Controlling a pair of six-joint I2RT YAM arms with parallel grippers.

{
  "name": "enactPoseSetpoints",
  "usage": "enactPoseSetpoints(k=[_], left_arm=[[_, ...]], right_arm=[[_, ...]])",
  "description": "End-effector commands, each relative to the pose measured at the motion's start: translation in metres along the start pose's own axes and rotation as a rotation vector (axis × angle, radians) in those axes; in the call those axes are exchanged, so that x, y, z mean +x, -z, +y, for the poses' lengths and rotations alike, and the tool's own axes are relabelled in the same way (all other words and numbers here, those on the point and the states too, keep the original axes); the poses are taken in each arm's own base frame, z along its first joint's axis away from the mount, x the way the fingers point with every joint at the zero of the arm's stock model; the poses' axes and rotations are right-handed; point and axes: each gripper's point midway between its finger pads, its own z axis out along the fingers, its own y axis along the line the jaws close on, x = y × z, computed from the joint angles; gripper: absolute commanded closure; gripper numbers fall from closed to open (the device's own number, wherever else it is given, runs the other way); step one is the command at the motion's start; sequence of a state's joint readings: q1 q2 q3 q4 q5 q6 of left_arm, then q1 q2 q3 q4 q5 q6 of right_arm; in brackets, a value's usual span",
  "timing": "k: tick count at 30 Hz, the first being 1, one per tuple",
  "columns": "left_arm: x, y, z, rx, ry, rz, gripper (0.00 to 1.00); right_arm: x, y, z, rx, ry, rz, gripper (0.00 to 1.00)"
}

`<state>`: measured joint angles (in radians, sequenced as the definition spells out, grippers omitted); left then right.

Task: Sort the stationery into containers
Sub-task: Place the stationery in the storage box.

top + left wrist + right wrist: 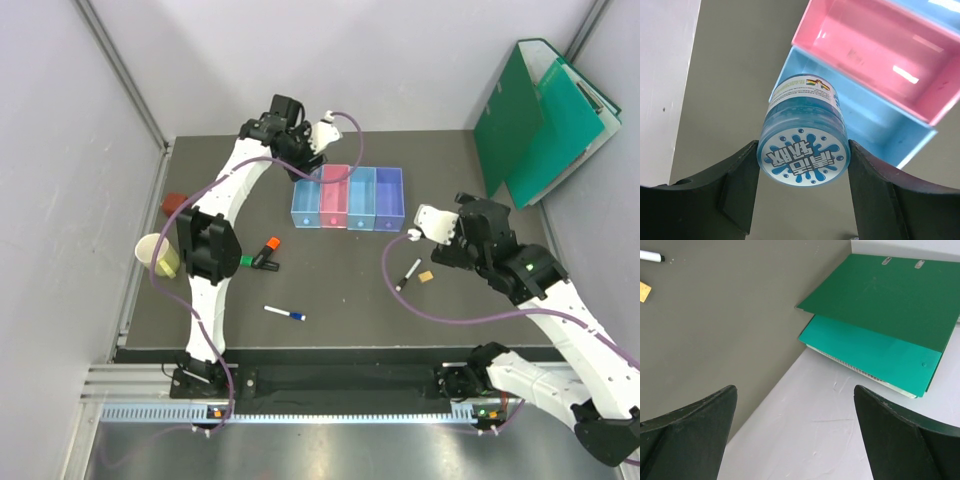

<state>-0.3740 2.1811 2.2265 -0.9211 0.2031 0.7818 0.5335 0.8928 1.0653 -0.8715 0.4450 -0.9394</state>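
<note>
My left gripper (305, 160) is shut on the blue round jar (802, 135), gripping it by its sides. It holds the jar in the air just behind the left light blue bin (875, 125), beside the pink bin (880, 50). The four joined containers (346, 200) stand in a row mid-table. On the mat lie an orange-and-black highlighter (268, 247), a green highlighter (250, 261), a white pen with a blue cap (285, 314), a black-and-white marker (408, 274) and a tan eraser (425, 276). My right gripper (795, 405) stands open and empty above the mat's right edge.
Green folders (545, 115) lean against the back right wall and also show in the right wrist view (880, 305). A pale yellow cup (160, 255) and a red-brown object (174, 204) sit at the mat's left edge. Purple cables trail from both wrists.
</note>
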Motion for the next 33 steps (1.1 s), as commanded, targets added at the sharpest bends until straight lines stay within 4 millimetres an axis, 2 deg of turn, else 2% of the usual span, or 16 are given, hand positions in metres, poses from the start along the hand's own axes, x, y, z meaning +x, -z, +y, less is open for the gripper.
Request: enactPoseSetpoints(k=[1,8,13,24,28,29,32,33], left_arm=[[0.001,-0.007,0.024,-0.065,-0.036,-0.026,1.0],[0.012,-0.028,0.018,-0.028,-0.033,-0.015,1.0],[0.005,-0.03,0.016,-0.02,-0.026,-0.043,1.0],[0.021,-0.05,-0.005,0.04,-0.021,-0.007,1.0],[0.019,-0.056,-0.009,0.042,-0.02,-0.012,0.99],[0.019,-0.058,-0.009,0.043,-0.016,-0.012,0.97],[0.016,-0.061,-0.01,0.038,-0.015,-0.018,0.76],[0.016,-0.061,-0.01,0.036,-0.013,-0.018,0.6]], right_arm=[[-0.003,0.001,-0.005,0.033,-0.048,-0.03,0.0],[-0.002,0.0,-0.004,0.028,-0.056,-0.026,0.0],[0.0,-0.003,-0.001,0.024,-0.054,-0.022,0.0],[-0.005,-0.005,-0.003,0.023,-0.054,-0.033,0.0],[-0.005,-0.005,-0.003,0.023,-0.056,-0.033,0.0],[-0.005,-0.005,-0.003,0.02,-0.055,-0.031,0.0],[-0.004,-0.004,-0.003,0.021,-0.056,-0.032,0.01],[-0.005,-0.004,-0.003,0.022,-0.057,-0.034,0.0]])
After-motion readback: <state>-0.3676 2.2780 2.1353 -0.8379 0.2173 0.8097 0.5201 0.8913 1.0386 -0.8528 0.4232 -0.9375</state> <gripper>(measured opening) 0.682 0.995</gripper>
